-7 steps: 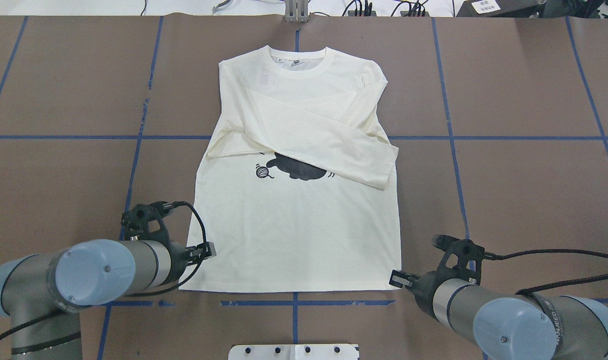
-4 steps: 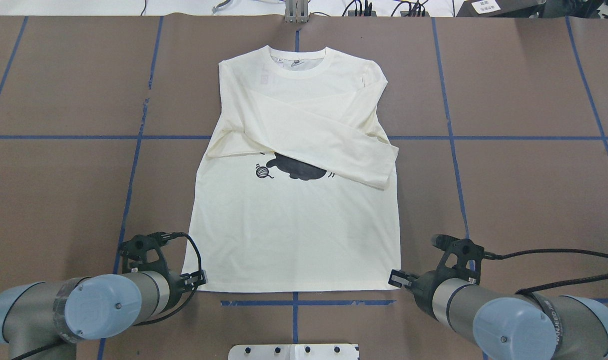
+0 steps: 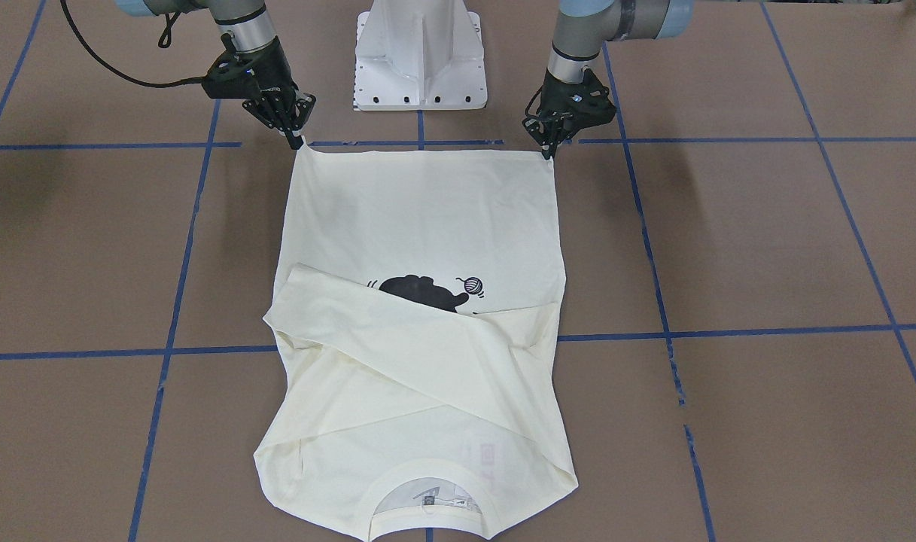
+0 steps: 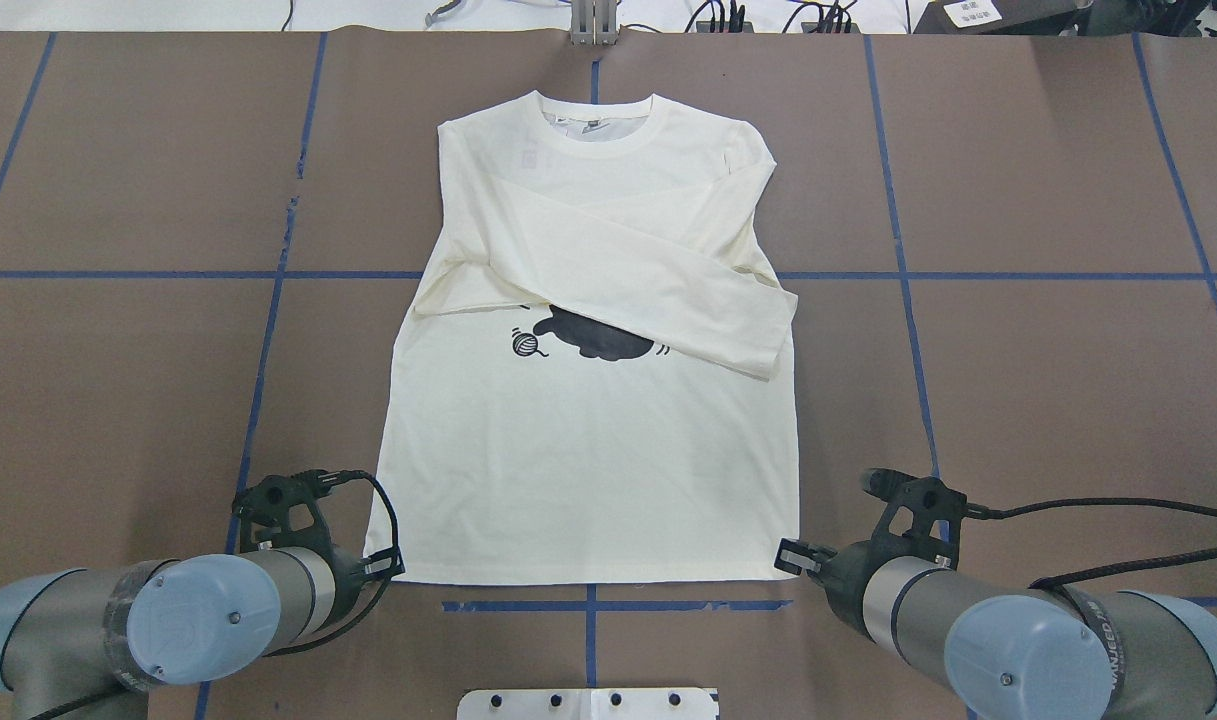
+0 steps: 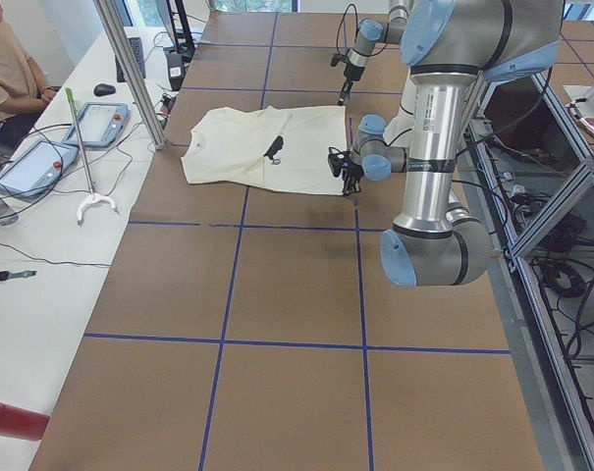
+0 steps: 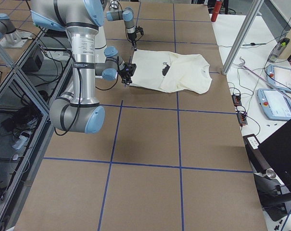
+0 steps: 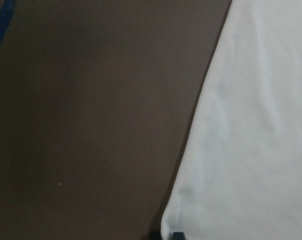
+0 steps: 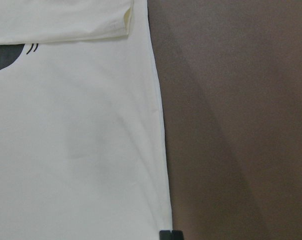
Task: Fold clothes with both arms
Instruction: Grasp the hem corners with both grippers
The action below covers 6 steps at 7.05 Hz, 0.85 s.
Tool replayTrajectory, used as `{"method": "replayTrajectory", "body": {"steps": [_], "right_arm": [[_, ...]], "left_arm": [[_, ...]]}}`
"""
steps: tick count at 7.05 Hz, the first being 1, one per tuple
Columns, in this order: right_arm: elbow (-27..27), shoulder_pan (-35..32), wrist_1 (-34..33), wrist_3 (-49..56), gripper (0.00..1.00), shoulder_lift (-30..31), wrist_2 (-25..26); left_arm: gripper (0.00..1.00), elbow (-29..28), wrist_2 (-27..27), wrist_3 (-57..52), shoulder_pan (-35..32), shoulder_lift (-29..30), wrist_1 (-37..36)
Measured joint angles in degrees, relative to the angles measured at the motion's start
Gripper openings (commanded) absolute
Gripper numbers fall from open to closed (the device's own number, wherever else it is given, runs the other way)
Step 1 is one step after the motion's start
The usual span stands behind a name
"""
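Observation:
The cream shirt [image 4: 588, 470] lies flat and face up on the brown table, collar at the far end. Both sleeves are folded across the chest and partly cover the black cat print [image 4: 598, 340]. My left gripper [image 4: 395, 566] sits at the hem's near left corner, its fingers closed on the cloth [image 3: 549, 153]. My right gripper [image 4: 790, 553] is shut on the near right hem corner, which rises to a small point [image 3: 298, 141]. In the wrist views the shirt's edge [image 7: 250, 125] [image 8: 76, 150] runs down to the fingertips.
The white pedestal base [image 3: 420, 60] stands just behind the hem, between the arms. Blue tape lines [image 4: 588, 606] grid the table. A person [image 5: 7, 69] sits at a side bench with tablets and cables. A red cylinder [image 5: 12, 420] lies on that bench.
My left arm has slid back along the shirt's left edge toward the robot, down to the hem corner. The right arm and the shirt have stayed put.

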State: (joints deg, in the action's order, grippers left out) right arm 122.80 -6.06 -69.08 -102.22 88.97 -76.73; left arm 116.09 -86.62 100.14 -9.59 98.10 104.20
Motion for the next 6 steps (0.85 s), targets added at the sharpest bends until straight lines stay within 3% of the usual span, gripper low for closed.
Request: {"method": "replayTrajectory", "body": {"steps": [2,5,6], "right_arm": [[2.44,0.11,-0.02,0.00,0.00,1.09,-0.04],[13.89,2.60,-0.01,-0.32,0.00,9.46,-4.60],[17.75,1.35,-0.01,-0.37,0.00,11.58,-6.22]], "left_arm": [[0.00,5.60,-0.17,0.20,-0.27,-0.04,-2.52],[0.00,24.07,-0.34,6.80,4.10,0.39,-17.68],[0.00,27.45,-0.37,7.41,4.30,0.73,-19.64]]}}
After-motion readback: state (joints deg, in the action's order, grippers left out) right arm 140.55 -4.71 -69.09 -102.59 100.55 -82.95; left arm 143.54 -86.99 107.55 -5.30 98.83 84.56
